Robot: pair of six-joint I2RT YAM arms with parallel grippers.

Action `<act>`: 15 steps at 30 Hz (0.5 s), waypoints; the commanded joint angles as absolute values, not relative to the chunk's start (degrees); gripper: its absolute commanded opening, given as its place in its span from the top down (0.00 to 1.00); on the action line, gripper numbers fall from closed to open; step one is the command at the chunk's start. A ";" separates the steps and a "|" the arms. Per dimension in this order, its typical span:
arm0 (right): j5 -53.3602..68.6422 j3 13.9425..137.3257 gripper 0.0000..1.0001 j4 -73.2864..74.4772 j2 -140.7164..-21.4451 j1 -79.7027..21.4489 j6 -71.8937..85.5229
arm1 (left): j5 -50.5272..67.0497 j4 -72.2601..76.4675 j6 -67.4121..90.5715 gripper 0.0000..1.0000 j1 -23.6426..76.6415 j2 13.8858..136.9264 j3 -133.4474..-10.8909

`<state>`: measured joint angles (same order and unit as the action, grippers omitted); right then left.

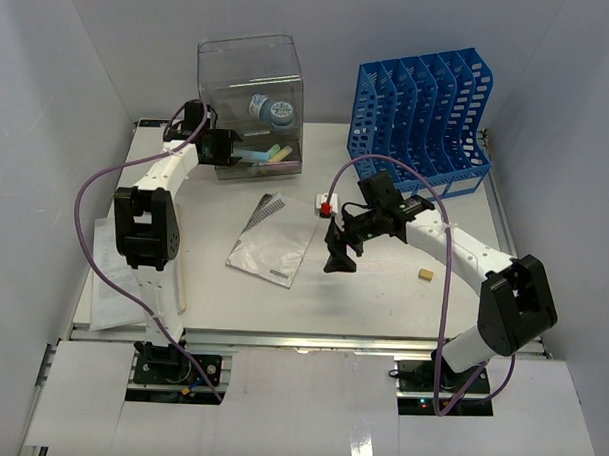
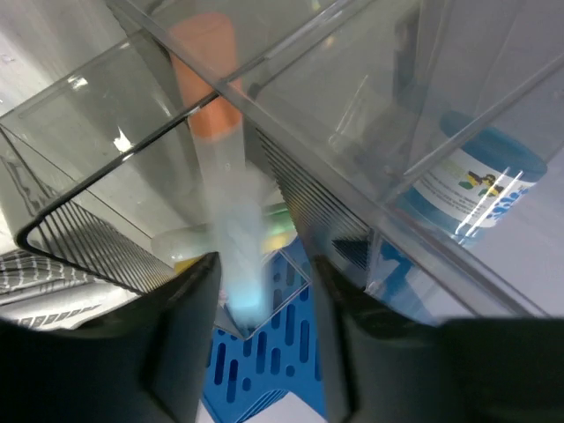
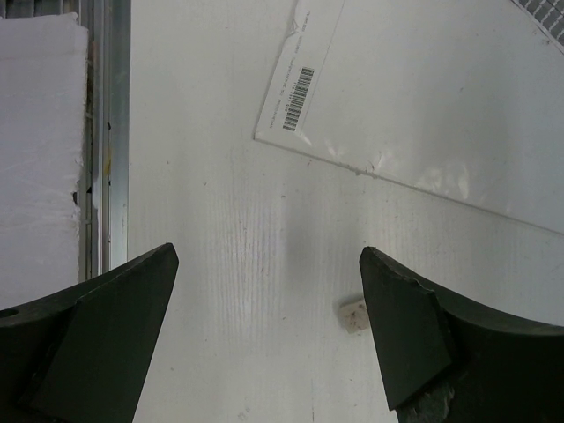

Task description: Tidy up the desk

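Gaping empty over the desk is the right claw; whether the left claw grips, I cannot tell.

The desk bears a clear box, blue rack — and booklet.

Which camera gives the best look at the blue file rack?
Top external: the whole blue file rack stands at the desk's far right. Left wrist catches only a blue slotted patch through the clear box. Right wrist shows none of it.
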<state>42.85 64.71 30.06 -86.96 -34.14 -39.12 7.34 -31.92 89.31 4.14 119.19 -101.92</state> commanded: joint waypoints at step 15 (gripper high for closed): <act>49.48 60.21 0.00 29.49 -84.29 -25.94 -47.54 | 10.27 -11.93 55.48 0.27 3.44 96.54 -87.58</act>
<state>45.71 61.75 30.04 -86.75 -28.04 -43.02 7.14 -25.49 71.89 4.04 111.23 -97.10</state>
